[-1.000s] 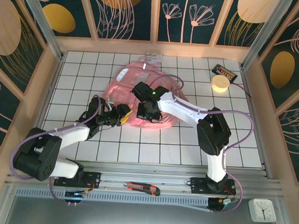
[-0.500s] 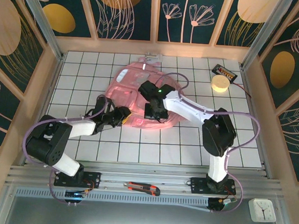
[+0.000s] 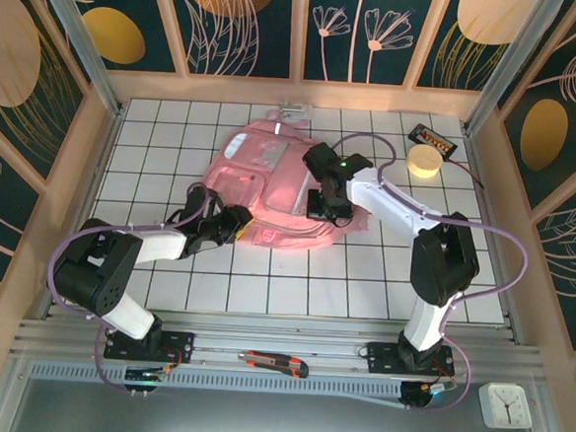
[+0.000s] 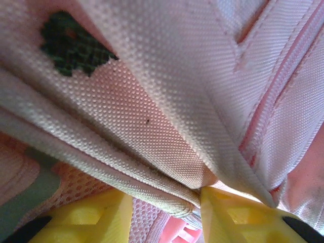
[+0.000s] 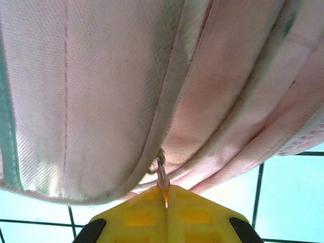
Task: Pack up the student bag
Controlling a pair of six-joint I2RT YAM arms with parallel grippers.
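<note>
Pink fabric of the student bag (image 3: 261, 180) spreads across the far middle of the white tiled table (image 3: 363, 271). At its near-left edge the left gripper (image 4: 167, 202) has a thick fold of that fabric pinched between its yellow fingers. On the bag's right side the right gripper (image 5: 166, 190) is clenched tight on a small metal zip pull (image 5: 162, 171), the bag's piped edge right against its fingertips.
</note>
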